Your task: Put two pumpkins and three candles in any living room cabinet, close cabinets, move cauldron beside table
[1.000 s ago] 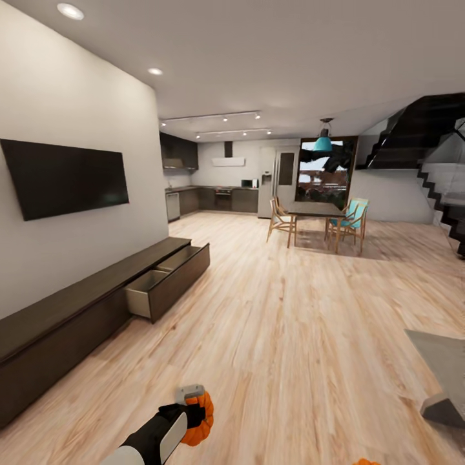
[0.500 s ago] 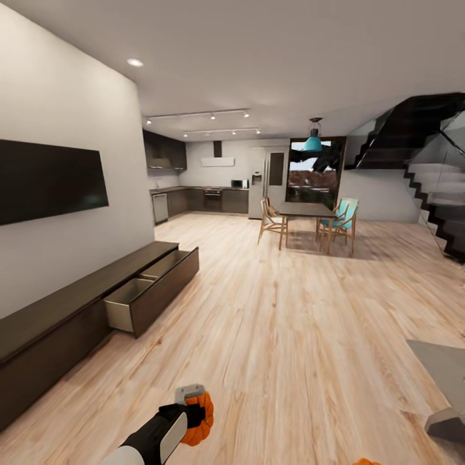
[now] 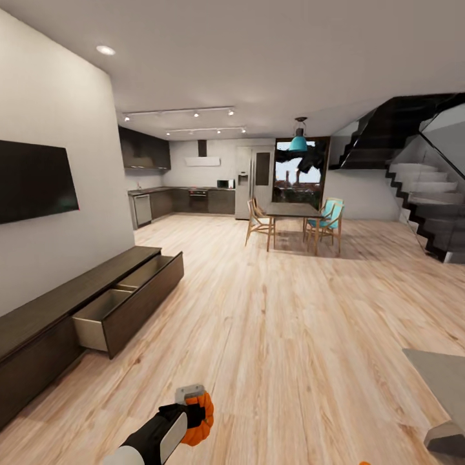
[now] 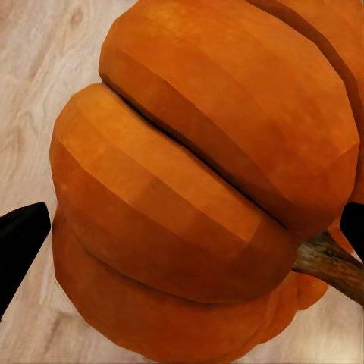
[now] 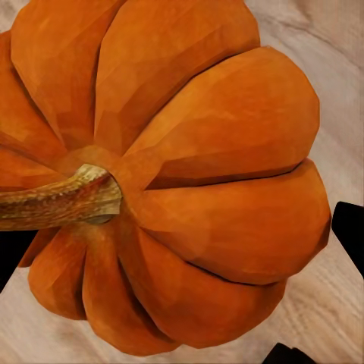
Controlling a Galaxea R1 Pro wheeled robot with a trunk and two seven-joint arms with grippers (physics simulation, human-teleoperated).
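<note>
Carrying two ribbed bright-orange pumpkins: left claw (image 3: pixel 197 413) clamping one (image 4: pixel 197 189), right claw clamping the other (image 5: pixel 167 174). Long dark-brown wooden cabinet (image 3: pixel 39 323), left, drawer standing open; nothing stowed yet.

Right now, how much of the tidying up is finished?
Not much looks finished. The cabinet has its drawer pulled open, and what shows of its inside looks empty. In hand: the left gripper holds one pumpkin, and the right wrist view shows the other pumpkin between that gripper's fingers. Left: drop both in, fetch three candles, close the drawer, move the cauldron.
</note>
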